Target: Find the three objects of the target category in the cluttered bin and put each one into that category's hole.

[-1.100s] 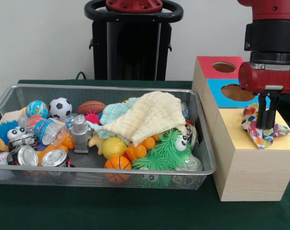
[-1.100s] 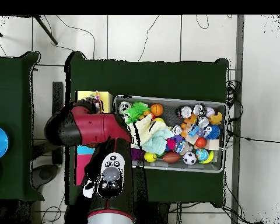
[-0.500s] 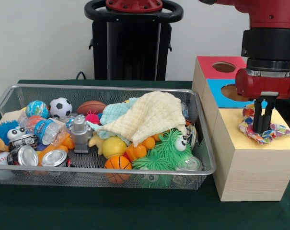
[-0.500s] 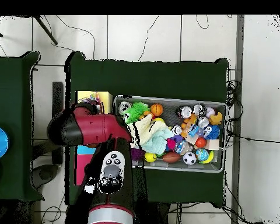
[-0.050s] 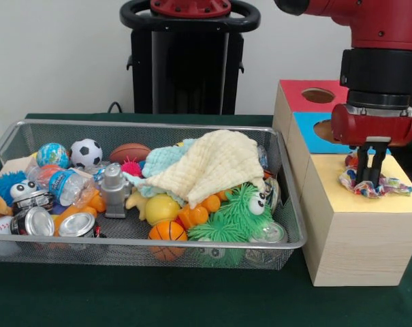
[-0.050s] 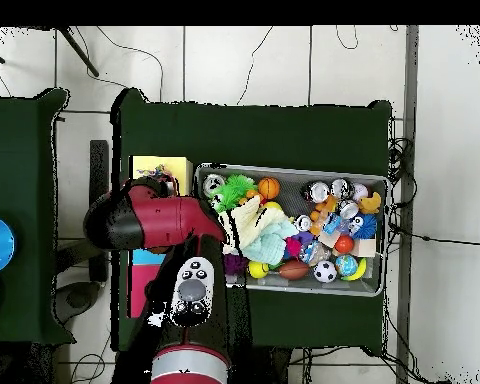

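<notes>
We note a dark green cloth-covered surface (image 5: pixel 158 300) against a plain white wall (image 5: pixel 56 54), with tiled floor around it in the overhead view. On it sits a silver wire-mesh bin (image 5: pixel 144 242) of mixed toys; just right of the bin stands a wooden box with red, blue and yellow tops (image 5: pixel 355 231). The red and black arm (image 5: pixel 379 61) hangs vertically over the box's yellow section. Its tool (image 5: pixel 368 178) pinches a multicoloured patterned cloth (image 5: pixel 389 185), which rests on that yellow top.
</notes>
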`<move>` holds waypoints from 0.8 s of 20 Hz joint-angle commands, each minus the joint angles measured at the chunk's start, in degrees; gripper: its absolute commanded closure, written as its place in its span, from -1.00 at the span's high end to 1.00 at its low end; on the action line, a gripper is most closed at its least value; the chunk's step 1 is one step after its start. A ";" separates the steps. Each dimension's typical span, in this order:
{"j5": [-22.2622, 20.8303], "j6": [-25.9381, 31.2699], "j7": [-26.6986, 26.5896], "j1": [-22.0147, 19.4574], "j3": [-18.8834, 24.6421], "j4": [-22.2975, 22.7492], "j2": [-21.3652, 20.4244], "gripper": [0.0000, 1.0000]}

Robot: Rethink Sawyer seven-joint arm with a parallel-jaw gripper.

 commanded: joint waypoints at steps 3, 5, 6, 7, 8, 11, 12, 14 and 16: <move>-1.62 2.57 6.92 -0.87 2.82 3.56 6.14 -1.00; -1.49 2.73 7.11 -0.88 2.71 3.69 6.30 -1.00; -1.32 2.99 7.25 -0.91 2.66 3.72 6.44 -1.00; -1.16 3.25 7.40 -0.95 2.61 3.74 6.58 -1.00; -0.82 3.63 7.69 -1.07 2.62 3.84 6.79 -1.00; -0.01 5.35 8.23 -1.31 2.44 3.77 7.72 -1.00; 0.17 6.15 8.29 -1.22 2.29 3.53 7.95 -1.00; 0.36 7.41 8.26 -1.18 2.07 3.19 8.57 -1.00; 0.52 8.90 8.39 -0.77 1.58 2.89 9.01 -1.00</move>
